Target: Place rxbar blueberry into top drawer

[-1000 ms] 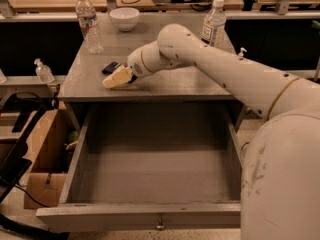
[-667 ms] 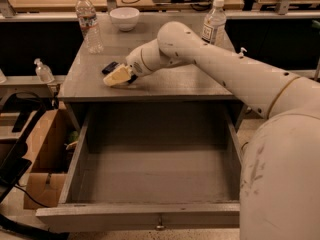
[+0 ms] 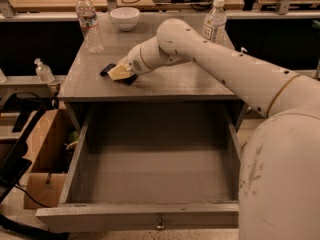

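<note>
The rxbar blueberry (image 3: 107,69) is a dark flat bar lying on the grey cabinet top (image 3: 175,81), near its left front. My gripper (image 3: 120,73) is down on the bar's middle, so only the bar's dark ends show on either side of it. The arm reaches in from the right. The top drawer (image 3: 140,216) is pulled wide open below the cabinet top. Its inside shows bare, and a small metal knob (image 3: 160,227) sits at the centre of the front panel.
A water bottle (image 3: 89,21) and a white bowl (image 3: 124,18) stand at the back left of the cabinet top, and another bottle (image 3: 214,21) at the back right. A cardboard box (image 3: 45,159) and a small pump bottle (image 3: 44,71) are to the left.
The gripper has barely moved on the bar. A dark end of the bar now shows more plainly to its left.
</note>
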